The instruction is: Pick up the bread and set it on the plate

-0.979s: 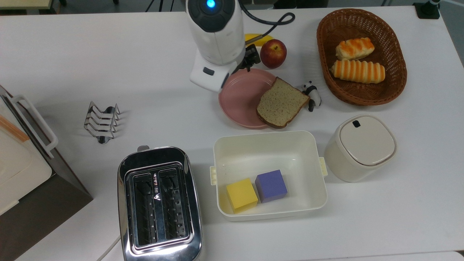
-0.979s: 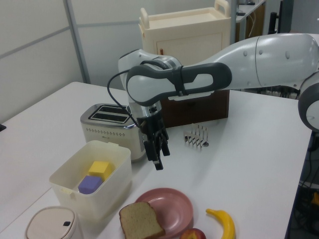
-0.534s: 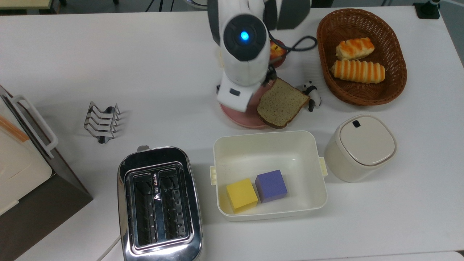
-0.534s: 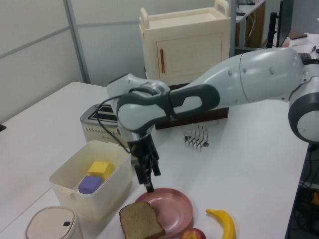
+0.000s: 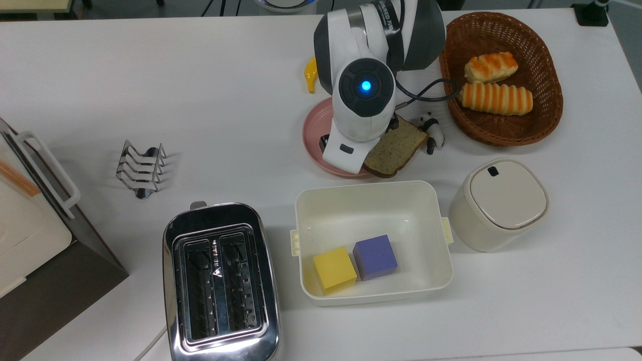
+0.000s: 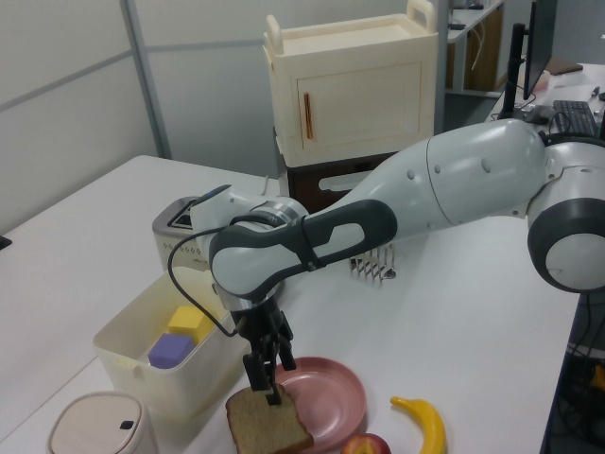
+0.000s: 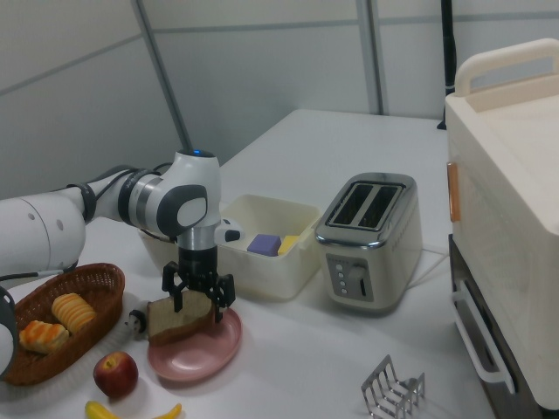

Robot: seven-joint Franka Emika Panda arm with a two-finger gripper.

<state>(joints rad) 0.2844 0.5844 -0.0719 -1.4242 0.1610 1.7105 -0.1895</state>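
Observe the bread (image 5: 396, 150): it lies with one edge on the plate (image 5: 313, 131) and overhangs the rim on the top view's right, toward the panda figurine (image 5: 431, 131). In the right view the slice (image 7: 179, 319) is tilted, its end on the right view's left raised. Note that its domed top edge points to the lower left of the top view. The gripper (image 6: 265, 390) points down at a slight slant onto the slice (image 6: 269, 424). In the right view the gripper (image 7: 197, 295) has its jaws spread wide, straddling the slice's upper edge; they do not grip it. The cream tub (image 5: 373, 200) sits just near the plate.
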